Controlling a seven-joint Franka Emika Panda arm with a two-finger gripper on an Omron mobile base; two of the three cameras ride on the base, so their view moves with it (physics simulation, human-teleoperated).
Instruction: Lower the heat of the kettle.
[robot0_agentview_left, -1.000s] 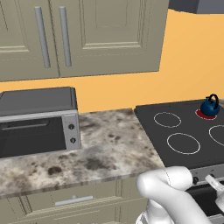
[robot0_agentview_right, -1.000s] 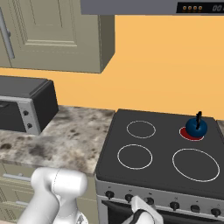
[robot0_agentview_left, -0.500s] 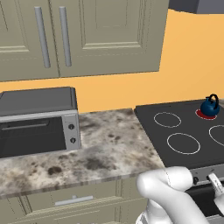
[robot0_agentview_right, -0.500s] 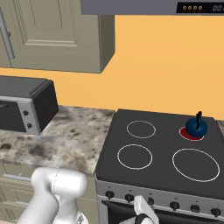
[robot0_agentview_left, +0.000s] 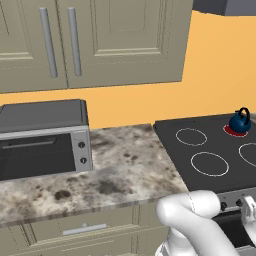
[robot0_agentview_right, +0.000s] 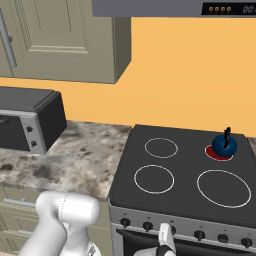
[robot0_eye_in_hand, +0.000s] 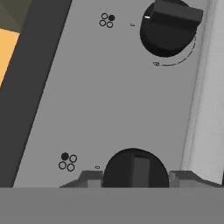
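Hand view looks straight at the grey stove control panel (robot0_eye_in_hand: 109, 96), where the gripper (robot0_eye_in_hand: 135, 177) has its two dark fingertips open on either side of a round black knob (robot0_eye_in_hand: 135, 168), wide apart at its outer rim so it can be twisted. A second black knob (robot0_eye_in_hand: 168, 28) sits further along the panel, untouched. The small glossy dark-blue kettle (robot0_agentview_right: 224, 145) stands on the glowing red far-right burner (robot0_agentview_right: 218, 153) of the black stovetop (robot0_agentview_right: 185, 175), well away from the hand, so presumably the heat is changed from the front panel.
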